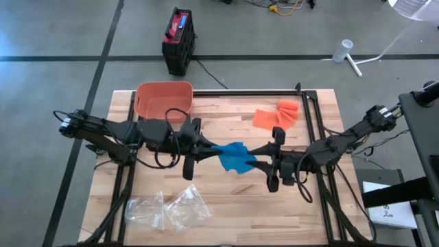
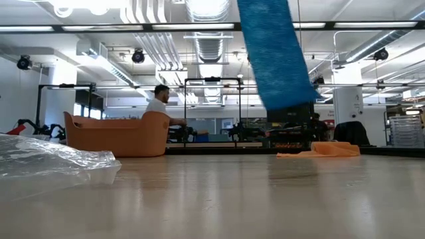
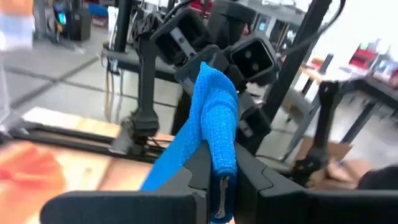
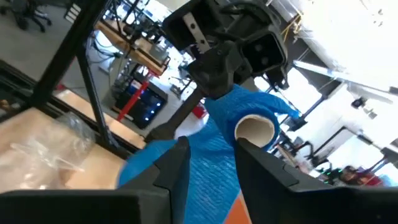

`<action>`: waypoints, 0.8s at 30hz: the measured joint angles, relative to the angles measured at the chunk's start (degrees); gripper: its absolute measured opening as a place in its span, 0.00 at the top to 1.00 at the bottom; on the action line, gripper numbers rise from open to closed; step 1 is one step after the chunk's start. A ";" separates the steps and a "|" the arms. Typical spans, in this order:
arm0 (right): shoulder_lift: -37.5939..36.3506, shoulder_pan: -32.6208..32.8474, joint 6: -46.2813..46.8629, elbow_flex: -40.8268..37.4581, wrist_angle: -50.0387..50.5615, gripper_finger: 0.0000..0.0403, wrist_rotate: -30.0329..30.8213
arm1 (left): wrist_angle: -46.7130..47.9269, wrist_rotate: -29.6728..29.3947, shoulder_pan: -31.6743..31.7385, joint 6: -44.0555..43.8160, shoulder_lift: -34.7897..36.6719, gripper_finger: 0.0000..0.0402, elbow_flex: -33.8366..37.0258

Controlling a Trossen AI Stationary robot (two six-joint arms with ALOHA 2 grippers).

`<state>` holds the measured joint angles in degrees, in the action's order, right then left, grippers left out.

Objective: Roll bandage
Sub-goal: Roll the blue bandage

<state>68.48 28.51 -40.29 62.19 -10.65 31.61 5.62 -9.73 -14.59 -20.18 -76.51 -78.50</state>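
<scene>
Holding blue bandage [image 1: 236,157] aloft mid-table | left gripper [image 1: 206,147] pinched the roll's end from 9 o'clock | right gripper [image 1: 262,156] reached, part open, for the roll's cardboard core [image 4: 255,129] from 3 o'clock — strip ran left-right between them, both arms equally near.

The blue bandage [image 1: 236,158], partly unrolled from its cardboard core, hangs above the table's middle.

High cam looks straight down on the whole pale wooden slatted table [image 1: 226,206]. Low cam sits at tabletop level, facing the workshop behind. Both wrist cams sit super close, facing each other across the stretchy blue fabric bandage [image 3: 214,124], which every view shares.
</scene>
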 joint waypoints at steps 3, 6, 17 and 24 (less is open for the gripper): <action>0.18 -0.02 -2.39 0.00 -0.85 0.72 0.42 | 0.03 -0.03 0.07 -5.34 0.04 0.95 0.00; 0.16 0.00 -4.11 0.00 -0.83 0.73 0.61 | 0.10 -0.05 0.02 -7.31 0.04 0.95 0.00; 0.22 -0.02 -8.40 0.02 -2.08 0.70 4.27 | 0.44 -0.35 0.09 -8.42 -0.04 0.95 0.22; 0.24 -0.04 -8.44 0.02 -2.03 0.73 1.59 | 0.37 -0.25 0.08 -8.42 -0.04 0.94 0.22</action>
<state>68.72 28.47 -48.73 62.22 -12.69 33.20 5.99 -9.98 -14.50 -28.60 -76.55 -78.28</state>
